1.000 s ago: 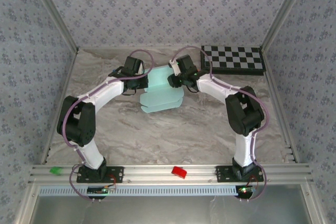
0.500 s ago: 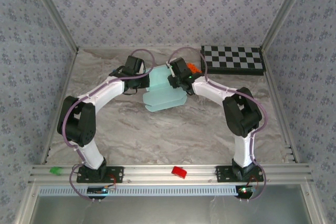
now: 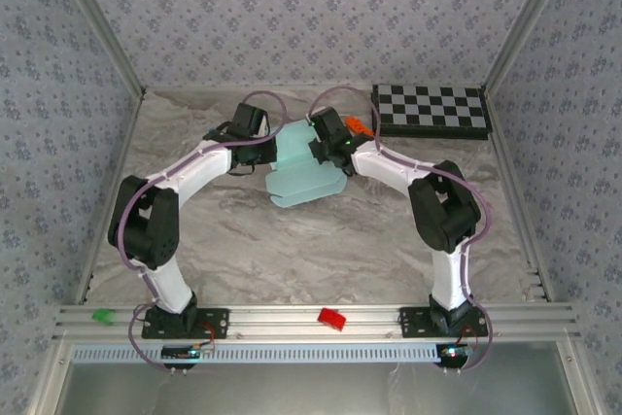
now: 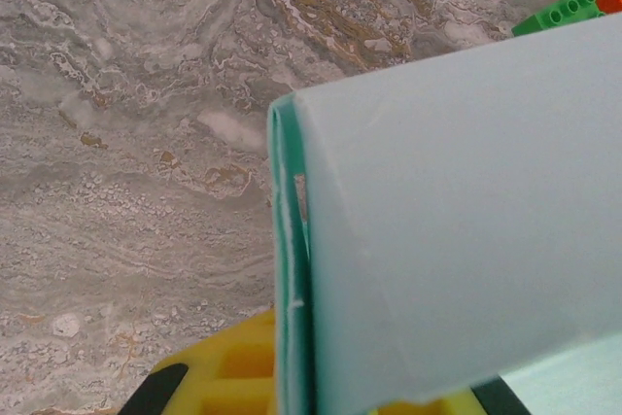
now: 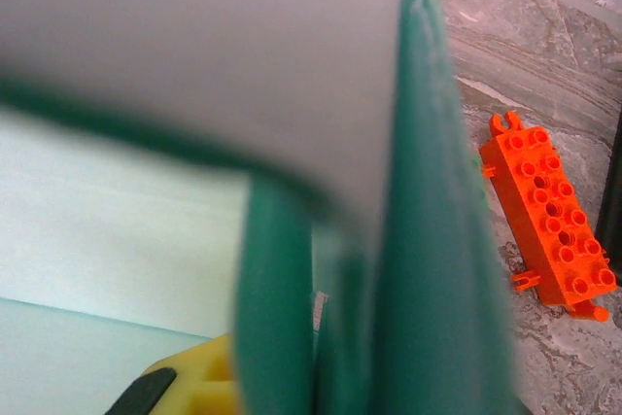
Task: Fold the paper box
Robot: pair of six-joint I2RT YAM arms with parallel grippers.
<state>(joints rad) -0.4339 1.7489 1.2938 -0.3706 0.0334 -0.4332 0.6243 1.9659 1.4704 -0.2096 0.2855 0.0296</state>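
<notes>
The paper box (image 3: 303,168) is a pale aqua cardboard sheet, partly folded, lifted between both arms at the table's back middle. My left gripper (image 3: 268,150) is shut on its left edge. In the left wrist view the teal-edged layers of the paper box (image 4: 457,221) run down between the yellow fingers (image 4: 219,381) of the left gripper (image 4: 311,381). My right gripper (image 3: 322,149) holds the right edge. In the right wrist view, blurred folded layers of the paper box (image 5: 194,65) pass through the right gripper (image 5: 321,376), beside one yellow finger (image 5: 194,381).
A black-and-white checkerboard (image 3: 432,111) lies at the back right. An orange brick (image 3: 358,127) (image 5: 549,216) rests just right of the right gripper, and a green brick (image 4: 569,12) lies nearby. A red brick (image 3: 332,319) and a green one (image 3: 101,317) sit on the front rail.
The right gripper has turned a little at the box's right edge and closed on it. The orange brick beside it has come into view. The left arm has held still.
</notes>
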